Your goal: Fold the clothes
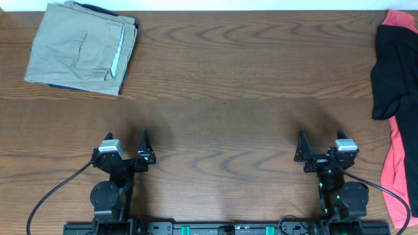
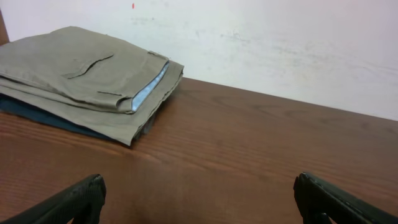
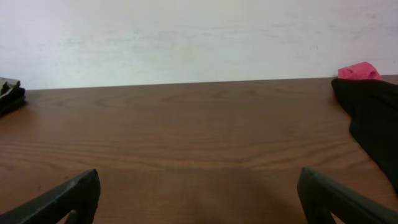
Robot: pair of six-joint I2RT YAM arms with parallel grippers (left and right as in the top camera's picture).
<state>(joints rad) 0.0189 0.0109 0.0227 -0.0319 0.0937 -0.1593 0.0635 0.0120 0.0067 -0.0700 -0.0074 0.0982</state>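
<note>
Colours noted on a brown, wavy-grained table (image 1: 222, 98).
Khaki trousers (image 1: 78, 49) with a pale blue lining strip (image 2: 147, 88) were seen at the far left, over a dark blue garment (image 2: 37, 112). At the right edge a plain black shirt (image 1: 395, 72) was seen over a coral-red garment (image 1: 400, 170). The wall (image 2: 280, 43) was off-white.

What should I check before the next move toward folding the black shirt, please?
1. Left hand open and empty: ok.
2. Right hand open and empty: ok.
3. Black shirt wholly in view: not ok, cut off at the overhead view's right edge.
4. Shirt separate from other clothes: not ok, it overlaps a pink garment.
5. Table bare in the middle for folding: ok.
6. Folded khaki garment out of the way, far left corner: ok.
</note>
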